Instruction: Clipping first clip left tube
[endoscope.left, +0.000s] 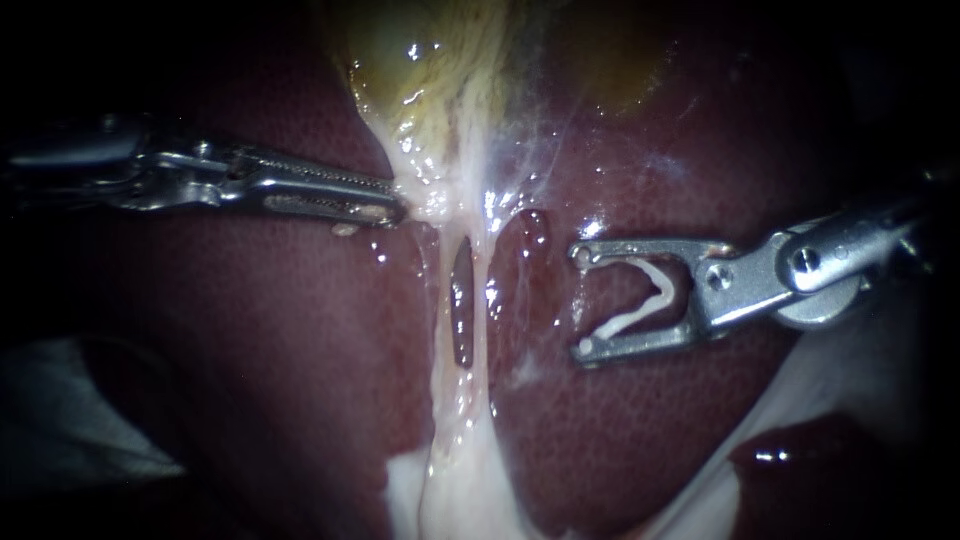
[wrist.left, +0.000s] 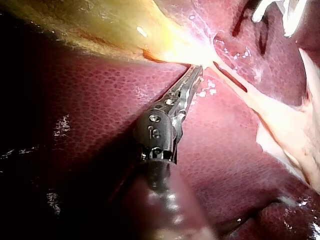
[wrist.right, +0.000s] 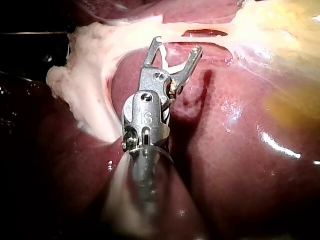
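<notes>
Shafts of left instrument (endoscope.left: 396, 204) and right instrument (endoscope.left: 581, 300) dim towards the edges; gallbladder (endoscope.left: 440, 70) partly beyond the upper edge.

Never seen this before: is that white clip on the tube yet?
Off. The white clip sits between the right tool's wide-apart jaws, clear of the left tube.

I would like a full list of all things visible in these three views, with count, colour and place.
liver: one, dark red, under everything.
gallbladder: one, yellow-green, above the tubes.
left tube: one, pale, below the gallbladder.
right tube: one, pale, beside it, nearer the clip.
clip: one, white, between the right instrument's jaws.
left instrument: one, silver, jaws shut on pale tissue at the gallbladder's base.
right instrument: one, silver, jaws spread, holding the clip, short of the tubes.
</notes>
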